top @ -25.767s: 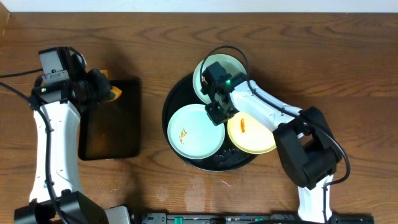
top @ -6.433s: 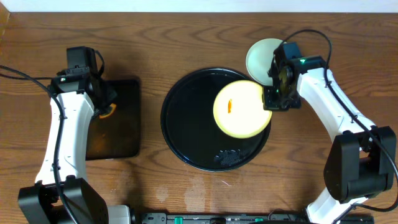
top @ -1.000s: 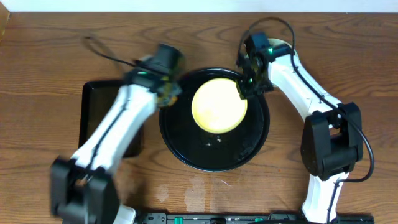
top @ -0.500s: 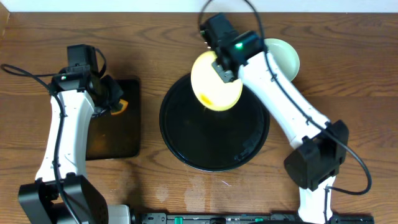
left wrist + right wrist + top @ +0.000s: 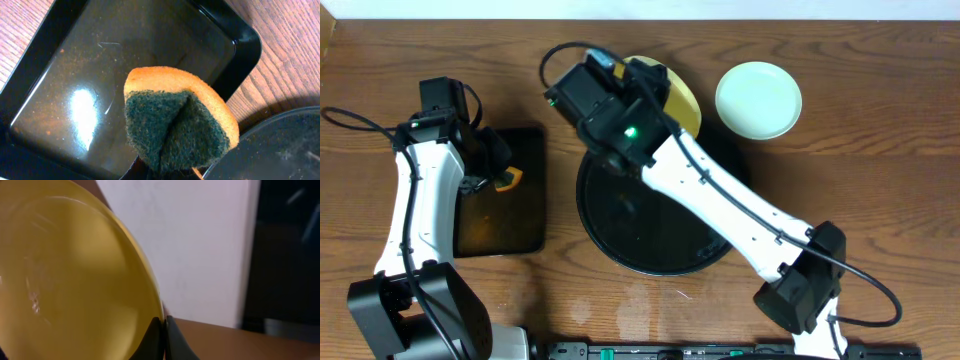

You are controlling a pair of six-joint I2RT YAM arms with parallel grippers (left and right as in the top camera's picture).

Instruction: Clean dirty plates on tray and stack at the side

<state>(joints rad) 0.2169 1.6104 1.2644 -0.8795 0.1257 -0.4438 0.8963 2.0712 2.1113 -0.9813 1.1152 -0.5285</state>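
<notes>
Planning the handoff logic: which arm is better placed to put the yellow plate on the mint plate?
Right. The right end effector grips the yellow plate by its rim; the left end effector holds a sponge over the rectangular tray.

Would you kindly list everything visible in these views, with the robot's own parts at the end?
yellow plate: one, pale yellow, held tilted near the round tray's far edge
mint plate: one seen, pale green, on the table, far right
round tray: one, glossy black, centre
rectangular tray: one, black, left
sponge: one, orange with green scourer, over the rectangular tray
table: one, brown wood
left tool: shut on the sponge
right tool: shut on the yellow plate's rim
</notes>
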